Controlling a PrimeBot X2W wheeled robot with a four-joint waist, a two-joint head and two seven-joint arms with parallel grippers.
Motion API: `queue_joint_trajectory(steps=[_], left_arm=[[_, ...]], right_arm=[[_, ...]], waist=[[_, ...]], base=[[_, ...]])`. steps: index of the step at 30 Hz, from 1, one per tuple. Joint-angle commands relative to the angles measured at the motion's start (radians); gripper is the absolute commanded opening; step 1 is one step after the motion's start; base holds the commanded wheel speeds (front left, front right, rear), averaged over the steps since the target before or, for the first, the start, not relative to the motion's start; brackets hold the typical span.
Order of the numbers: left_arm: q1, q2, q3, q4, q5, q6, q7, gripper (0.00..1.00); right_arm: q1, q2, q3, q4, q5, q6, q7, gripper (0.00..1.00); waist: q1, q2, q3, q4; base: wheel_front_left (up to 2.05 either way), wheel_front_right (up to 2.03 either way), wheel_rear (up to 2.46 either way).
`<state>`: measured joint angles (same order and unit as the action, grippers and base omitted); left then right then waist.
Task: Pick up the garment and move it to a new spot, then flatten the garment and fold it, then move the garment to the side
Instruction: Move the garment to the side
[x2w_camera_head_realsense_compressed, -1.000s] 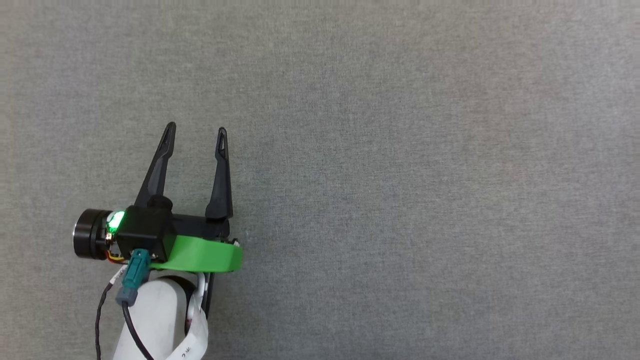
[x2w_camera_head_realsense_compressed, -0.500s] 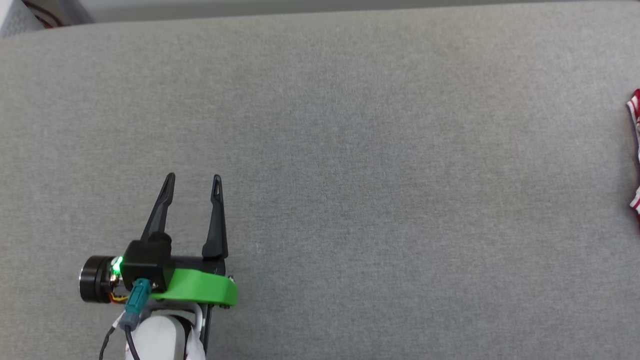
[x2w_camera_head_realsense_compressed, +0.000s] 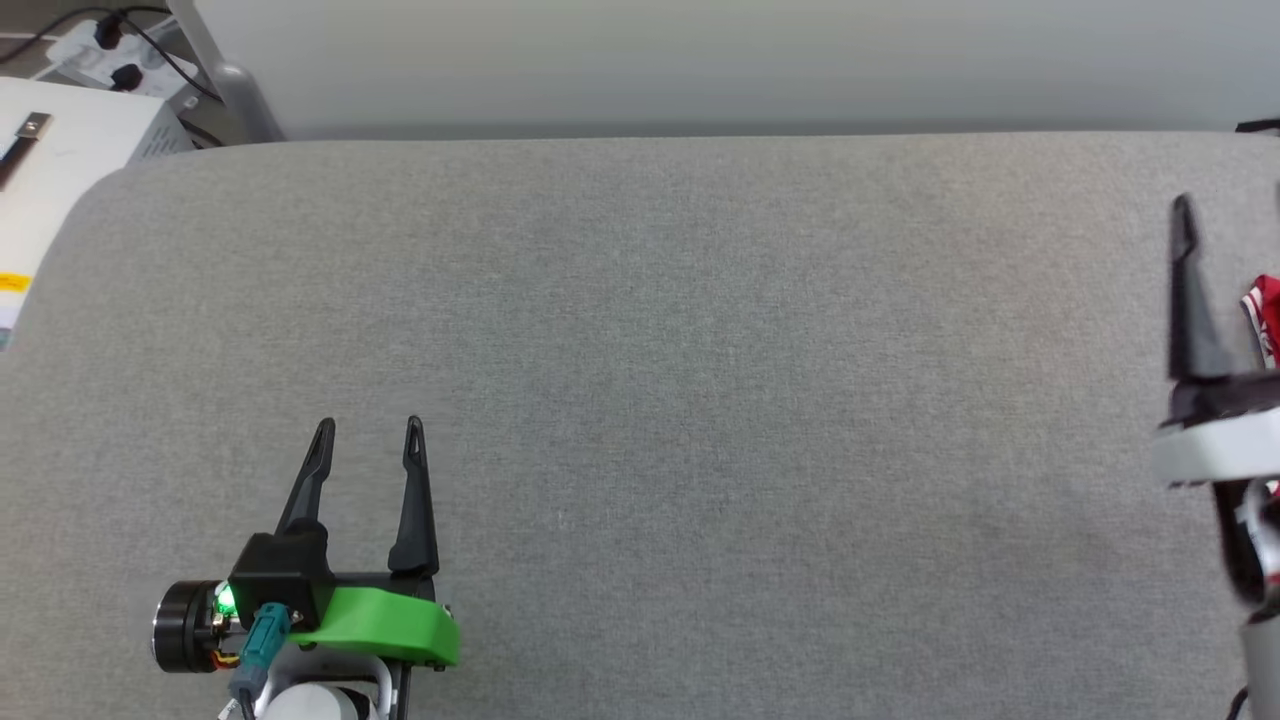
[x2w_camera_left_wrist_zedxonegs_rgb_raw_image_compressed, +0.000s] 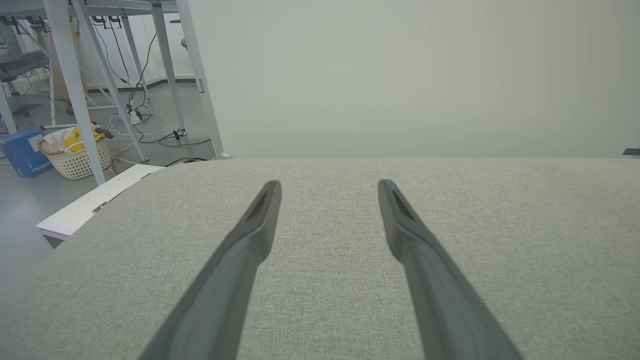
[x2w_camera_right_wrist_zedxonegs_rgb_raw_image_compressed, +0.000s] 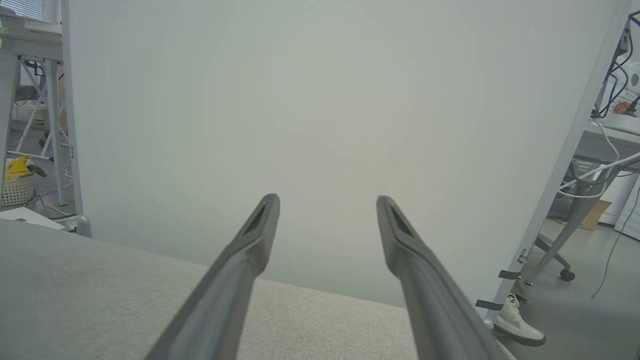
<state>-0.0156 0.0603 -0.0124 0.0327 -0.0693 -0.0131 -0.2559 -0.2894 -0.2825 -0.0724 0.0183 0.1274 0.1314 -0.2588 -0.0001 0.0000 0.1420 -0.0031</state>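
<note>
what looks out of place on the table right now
The red shirt sits at the far right of the table, largely out of frame, beside the open right gripper rather than spread mid-table. Nothing else stands out.

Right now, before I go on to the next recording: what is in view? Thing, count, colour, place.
garment: one, red with white stripes, a sliver at the head view's right edge
table cover: one, grey fabric, across the head view
backdrop panel: one, pale, beyond the table's far edge
slab: one, white, by the table's far left corner
basket: one, white with yellow contents, on the floor
box: one, blue, beside the basket
shoe: one, white, a person's, on the floor, right wrist view's lower right
left end effector: one, dark fingers, open, above the cover at lower left
right end effector: one, dark fingers, open, holding nothing
</note>
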Motion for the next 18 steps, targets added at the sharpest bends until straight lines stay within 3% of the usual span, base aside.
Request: queue_joint_trajectory(steps=[1,8,18], left_arm=[[0.016,-0.005,0.003,0.005,-0.005,-0.002,-0.006,1.00],[0.033,-0.007,0.005,0.011,-0.007,-0.010,-0.006,1.00],[0.074,-0.008,0.005,0.005,-0.013,-0.034,-0.006,1.00]], right_arm=[[0.035,0.018,0.012,-0.020,-0.017,-0.001,-0.003,1.00],[0.189,0.134,0.034,-0.051,-0.033,-0.001,-0.003,1.00],[0.325,0.191,0.027,-0.029,-0.025,-0.001,-0.003,1.00]], waist=[[0.0001,0.0000,-0.020,0.017],[0.0001,0.0000,-0.063,0.038],[0.0001,0.0000,-0.107,0.035]], base=[[0.00,0.00,0.00],[0.00,0.00,0.00],[0.00,0.00,0.00]])
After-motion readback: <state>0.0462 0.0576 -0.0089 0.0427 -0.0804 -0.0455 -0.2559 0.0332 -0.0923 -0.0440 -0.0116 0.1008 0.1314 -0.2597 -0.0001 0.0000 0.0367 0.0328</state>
